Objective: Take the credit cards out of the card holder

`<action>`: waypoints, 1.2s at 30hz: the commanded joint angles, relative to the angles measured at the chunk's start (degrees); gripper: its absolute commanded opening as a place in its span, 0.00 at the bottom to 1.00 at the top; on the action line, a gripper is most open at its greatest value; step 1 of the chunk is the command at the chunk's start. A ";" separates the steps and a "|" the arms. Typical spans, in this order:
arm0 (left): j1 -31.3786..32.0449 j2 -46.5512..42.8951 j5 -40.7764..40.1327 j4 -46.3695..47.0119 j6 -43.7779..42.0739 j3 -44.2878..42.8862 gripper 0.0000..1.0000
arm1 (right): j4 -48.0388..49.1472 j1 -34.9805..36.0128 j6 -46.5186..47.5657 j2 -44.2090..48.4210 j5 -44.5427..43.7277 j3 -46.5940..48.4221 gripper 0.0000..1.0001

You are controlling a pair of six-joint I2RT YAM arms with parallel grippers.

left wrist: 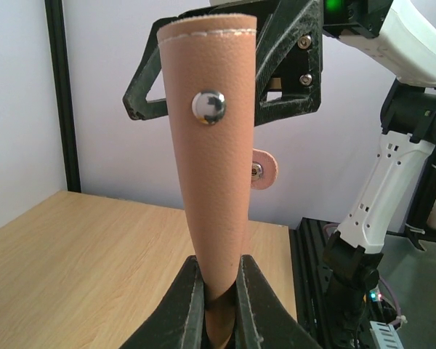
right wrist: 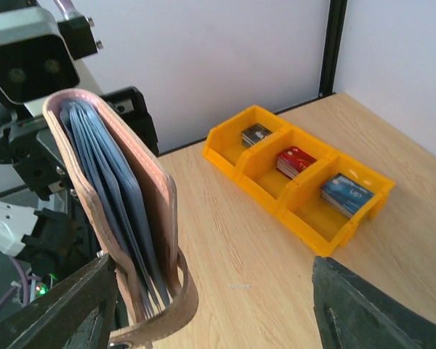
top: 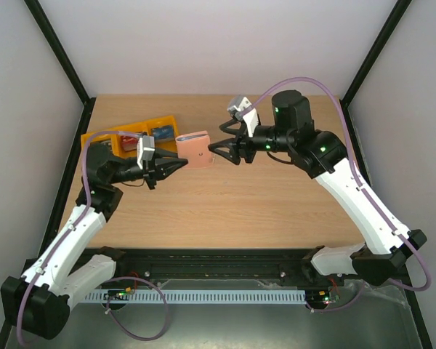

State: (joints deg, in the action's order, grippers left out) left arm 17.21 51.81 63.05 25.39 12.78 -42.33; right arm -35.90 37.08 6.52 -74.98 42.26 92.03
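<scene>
A tan card holder [top: 196, 147] is held in the air above the table [top: 261, 211], clamped at one end by the left gripper [top: 180, 166]. Its long axis runs from those fingers towards the right gripper [top: 216, 150], whose jaws stand wide apart at its far end. The edge showing blue-grey leaves faces the right wrist camera. Bare wood lies below and to the right. A yellow tray [right wrist: 232, 163] at the far left holds credit cards [right wrist: 296, 161], one stack per compartment.

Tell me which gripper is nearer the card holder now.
Left. The left gripper is shut on the card holder, holding it off the table; the right gripper stands open at its far side, not clamping it.
</scene>
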 commanded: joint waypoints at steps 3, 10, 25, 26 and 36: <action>0.45 0.56 2.21 2.63 -3.21 -0.88 0.02 | -7.02 -0.16 5.59 0.92 -5.01 2.80 0.71; 1.39 0.69 2.23 2.28 -3.65 -0.99 0.02 | -8.39 -0.17 5.85 0.71 -6.32 3.74 0.72; 2.83 -1.02 0.44 3.50 -1.53 1.94 0.02 | -15.14 -0.17 4.14 -2.90 11.48 2.20 0.94; 2.87 -1.35 0.18 4.33 -1.10 2.77 0.02 | -15.90 -0.17 4.22 -3.05 12.18 2.14 0.95; 4.76 -2.30 -0.57 5.87 0.48 5.32 0.02 | 5.01 3.81 -9.82 1.07 16.17 -7.07 0.95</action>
State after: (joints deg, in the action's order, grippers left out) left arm 21.69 49.63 64.75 28.40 12.69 -37.41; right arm -39.24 37.30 2.31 -76.51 53.47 86.91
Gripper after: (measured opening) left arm 0.076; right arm 0.951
